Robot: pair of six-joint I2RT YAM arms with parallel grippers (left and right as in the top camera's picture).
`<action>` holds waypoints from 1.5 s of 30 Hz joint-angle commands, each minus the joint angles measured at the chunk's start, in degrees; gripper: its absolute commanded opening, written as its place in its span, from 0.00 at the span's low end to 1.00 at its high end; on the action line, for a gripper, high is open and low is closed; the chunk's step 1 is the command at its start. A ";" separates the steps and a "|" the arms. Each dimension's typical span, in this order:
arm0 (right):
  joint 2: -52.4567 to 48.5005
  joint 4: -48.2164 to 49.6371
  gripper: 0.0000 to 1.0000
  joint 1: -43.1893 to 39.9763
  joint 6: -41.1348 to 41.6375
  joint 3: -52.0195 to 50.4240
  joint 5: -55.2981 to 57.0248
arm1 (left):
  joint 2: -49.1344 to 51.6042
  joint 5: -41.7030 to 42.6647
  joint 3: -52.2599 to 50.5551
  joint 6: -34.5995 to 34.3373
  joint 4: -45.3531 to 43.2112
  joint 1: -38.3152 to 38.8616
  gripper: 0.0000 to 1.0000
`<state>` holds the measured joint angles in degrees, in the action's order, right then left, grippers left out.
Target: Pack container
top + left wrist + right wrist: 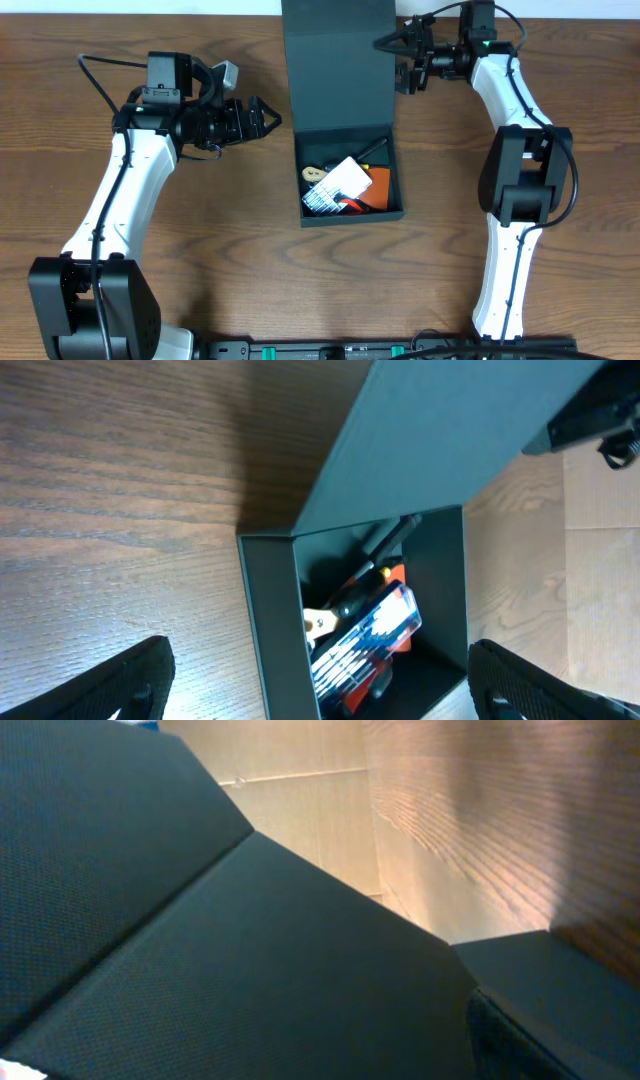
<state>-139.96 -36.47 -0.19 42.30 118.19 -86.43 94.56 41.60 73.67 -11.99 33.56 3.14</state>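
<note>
Spread wide at the lower corners of the left wrist view, two dark fingers point(130, 680) are seen, belonging to the left claw point(268, 115). Its jaws are held well apart and nothing is gripped. It is poised just left of the container point(350, 216) and aimed at the open body, probably so that the contents can be reached or the box steadied.

The container is set on the tabletop point(220, 250) between the two arms, with its hinged lid point(335, 60) open on the far side. Inside it are packed a blue-and-white ribbed case point(335, 187), an orange item point(381, 187) by the right wall and a black-handled tool point(372, 150) toward the hinge. They are laid low, evidently so that the lid can be shut over them.

At the lid's right edge the right claw point(392, 62) is placed, its jaws appearing apart from overhead. It is judged to be set there for swinging the lid over. Whether the edge is touched cannot be told.

The right wrist view is almost wholly filled by the dark lid, and its own fingers are barely made out. A pale object point(312, 172) by the container's left wall is too small to be identified, and whatever lies beneath the case is hidden.
</note>
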 commanded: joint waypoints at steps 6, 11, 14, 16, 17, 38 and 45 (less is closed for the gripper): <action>7.45 -10.62 0.76 0.57 -12.33 0.09 0.13 | 0.17 -0.22 0.37 0.96 -0.04 -0.35 0.92; 9.64 -16.61 0.78 -0.02 -17.77 0.09 1.57 | 0.17 -0.22 0.37 1.29 -0.02 -0.35 0.92; 10.56 -19.85 0.79 -0.24 -21.03 0.09 1.90 | 0.17 -0.22 0.37 1.42 -0.02 -0.35 0.92; 10.97 -21.46 0.79 -0.26 -22.84 0.09 2.69 | 0.17 -0.22 0.37 1.42 -0.02 -0.35 0.92; 11.08 -22.32 0.79 -0.26 -23.58 0.09 2.99 | 0.17 -0.22 0.37 1.42 -0.02 -0.35 0.92; 13.44 -42.10 0.81 -0.94 -41.90 0.09 12.98 | 0.17 -0.22 0.37 2.29 0.17 -0.35 0.92; 15.54 -45.38 0.83 -1.16 -45.97 0.09 16.46 | 0.17 -0.22 0.37 2.29 0.20 -0.35 0.92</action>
<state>-127.20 -81.21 -1.06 -0.43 118.10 -72.84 94.56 41.60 73.67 -10.50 33.63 3.05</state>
